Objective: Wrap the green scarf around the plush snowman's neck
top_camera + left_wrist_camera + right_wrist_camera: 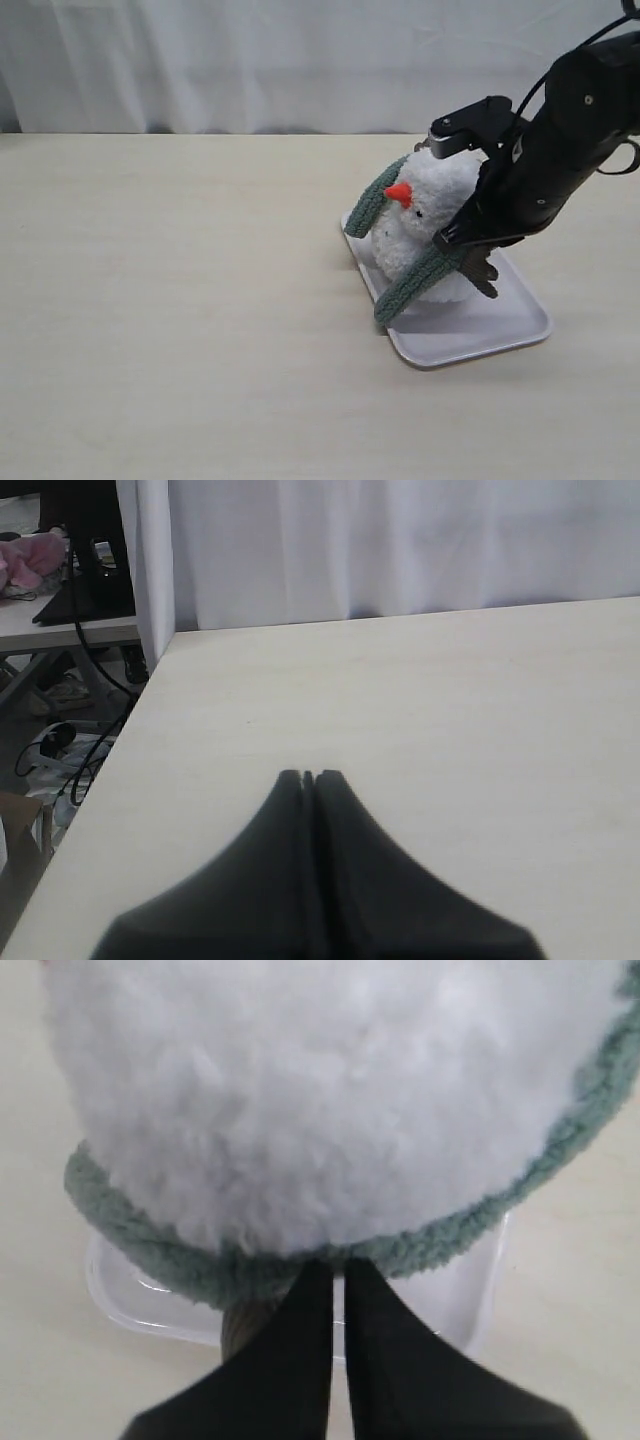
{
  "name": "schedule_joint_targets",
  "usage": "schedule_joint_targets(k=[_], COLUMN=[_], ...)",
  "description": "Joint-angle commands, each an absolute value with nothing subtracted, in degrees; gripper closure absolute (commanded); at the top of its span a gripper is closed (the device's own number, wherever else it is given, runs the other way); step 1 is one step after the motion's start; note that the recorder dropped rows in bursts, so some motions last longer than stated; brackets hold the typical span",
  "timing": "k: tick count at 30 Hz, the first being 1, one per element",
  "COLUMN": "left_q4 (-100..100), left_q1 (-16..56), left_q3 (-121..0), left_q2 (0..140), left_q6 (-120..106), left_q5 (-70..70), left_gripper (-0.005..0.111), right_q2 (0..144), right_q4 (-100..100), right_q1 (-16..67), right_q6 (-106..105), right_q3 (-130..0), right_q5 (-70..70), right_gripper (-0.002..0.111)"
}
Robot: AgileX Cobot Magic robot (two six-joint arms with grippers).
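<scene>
Worktop (180, 330): pale wood-grain laminate, matte, bare apart from a white tray (480, 335) at about 4 o'clock from centre in the exterior view. White curtain (250, 60) runs the full width behind it, along 12 o'clock.

The plush snowman (430, 195) sits on the tray's 10 o'clock end, tilted, nose pointing to 8 o'clock. The green scarf (412, 283) is looped round its neck. One end hangs off at the snowman's 9 o'clock, the other trails to 7 o'clock down to the tray rim.

Right hand (330, 1272): clenched, tips against the scarf at the back of the neck. Can't tell if any fabric is pinched.

Left hand (310, 778): clenched, empty, over bare worktop near its corner.

Past that corner there are floor cables (60, 750) and a side desk (60, 630) with a pink bundle (35, 560) on it.
</scene>
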State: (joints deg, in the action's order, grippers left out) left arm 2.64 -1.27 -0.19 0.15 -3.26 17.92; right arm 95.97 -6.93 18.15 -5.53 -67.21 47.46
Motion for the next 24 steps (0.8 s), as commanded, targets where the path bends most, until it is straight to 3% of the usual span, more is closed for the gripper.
schedule_joint_targets(k=[1,4,12,16,19,24], left_q4=[2.4,2.4,2.4,2.4,2.5,2.5], left_q1=[-1.4,-1.4,-1.4,-1.4,-1.4,-1.4], left_q3=[0.0,0.0,0.0,0.0,0.0,0.0], left_q2=[0.0,0.0,0.0,0.0,0.0,0.0], left_q6=[-3.3,-3.3,-3.3,-3.3,-3.3,-3.3], left_q5=[17.4,17.4,17.4,17.4,17.4,17.4], left_gripper=[0.107,0.107,0.107,0.107,0.107,0.107], right_q2=[92.4,89.4,85.1,86.1,88.1,96.6], right_q4=[-7.0,-7.0,-11.2,-9.2,-0.5,2.1], right_q1=[18.1,18.1,15.2,5.4,-0.7,-2.0], right_q6=[-6.5,-6.5,3.2,7.8,2.5,2.4], right_q3=[-69.8,-69.9,-68.0,-61.4,-53.5,-51.1], right_q5=[52.4,53.3,56.2,52.7,42.0,35.6], right_gripper=[0.104,0.099,0.062,0.061,0.061,0.061])
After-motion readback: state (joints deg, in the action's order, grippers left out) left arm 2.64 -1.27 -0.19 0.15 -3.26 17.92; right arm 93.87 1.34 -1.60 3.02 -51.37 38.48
